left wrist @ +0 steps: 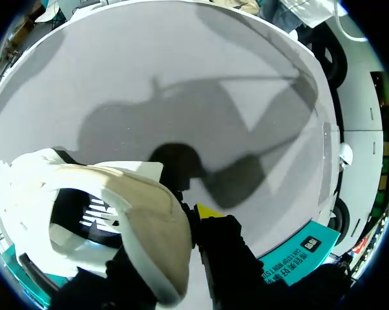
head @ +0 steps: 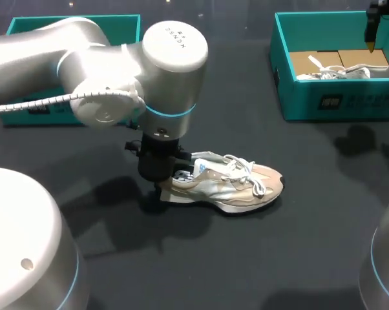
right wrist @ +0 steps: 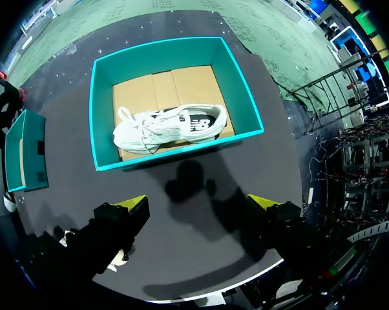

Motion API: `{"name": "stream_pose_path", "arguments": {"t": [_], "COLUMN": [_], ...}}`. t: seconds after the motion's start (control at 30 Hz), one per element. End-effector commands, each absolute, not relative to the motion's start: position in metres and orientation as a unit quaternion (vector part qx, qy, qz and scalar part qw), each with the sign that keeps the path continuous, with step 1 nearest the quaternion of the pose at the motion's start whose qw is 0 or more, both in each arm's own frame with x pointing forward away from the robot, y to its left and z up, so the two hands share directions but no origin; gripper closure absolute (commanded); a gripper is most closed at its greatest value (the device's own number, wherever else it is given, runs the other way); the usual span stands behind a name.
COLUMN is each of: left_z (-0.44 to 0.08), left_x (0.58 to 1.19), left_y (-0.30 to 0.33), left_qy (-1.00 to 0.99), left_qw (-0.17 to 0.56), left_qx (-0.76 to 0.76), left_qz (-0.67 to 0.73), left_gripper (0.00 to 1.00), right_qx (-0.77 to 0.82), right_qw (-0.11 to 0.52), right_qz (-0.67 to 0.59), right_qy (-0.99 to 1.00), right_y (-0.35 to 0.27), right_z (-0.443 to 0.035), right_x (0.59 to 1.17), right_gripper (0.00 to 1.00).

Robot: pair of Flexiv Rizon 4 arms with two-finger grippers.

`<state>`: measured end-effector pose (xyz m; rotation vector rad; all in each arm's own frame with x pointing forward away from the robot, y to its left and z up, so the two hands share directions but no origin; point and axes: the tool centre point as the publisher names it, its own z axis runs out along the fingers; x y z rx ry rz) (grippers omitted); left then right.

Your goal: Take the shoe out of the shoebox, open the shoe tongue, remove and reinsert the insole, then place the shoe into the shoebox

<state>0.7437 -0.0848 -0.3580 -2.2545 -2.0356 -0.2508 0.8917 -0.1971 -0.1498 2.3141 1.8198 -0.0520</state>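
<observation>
Currently, beige-and-white lace-up sneaker [head: 230,187] on dark table [head: 278,258], out of teal cardboard shoebox [head: 298,103] at its two o'clock. Left gripper [head: 161,184] at the heel, nine o'clock end; clamped on it. Right gripper [right wrist: 198,206] spread wide, empty, above the box. Insole stage, by appearance: next you need to let go of the heel.

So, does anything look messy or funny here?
Nothing's broken or spilled. The shoe on the table has loose laces, and the other shoe lies on its side in the shoebox.
</observation>
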Motion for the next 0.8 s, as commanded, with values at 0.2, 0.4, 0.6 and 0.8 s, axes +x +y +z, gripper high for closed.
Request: {"name": "stream_pose_path", "arguments": {"t": [0.2, 0.4, 0.6, 0.8], "left_z": [-0.38, -0.388, -0.384, -0.359], "left_x": [0.751, 0.748, 0.749, 0.752], "left_y": [-0.102, -0.108, -0.105, -0.09], "left_qy": [-0.663, -0.656, -0.653, -0.658], "left_qw": [0.063, 0.066, 0.057, 0.039], "left_qx": [-0.741, -0.746, -0.75, -0.749], "left_qz": [-0.091, -0.095, -0.088, -0.067], "left_gripper": [1.0, 1.0, 0.25, 0.0], "right_qx": [0.782, 0.782, 0.782, 0.782], "right_qw": [0.098, 0.098, 0.098, 0.098], "right_qz": [-0.017, -0.017, -0.017, -0.017], "right_qy": [0.615, 0.615, 0.615, 0.615], "right_y": [-0.197, -0.197, -0.197, -0.197], "right_z": [-0.15, -0.15, -0.15, -0.15], "right_x": [0.892, 0.892, 0.892, 0.892], "right_gripper": [0.0, 0.0, 0.0, 0.0]}}
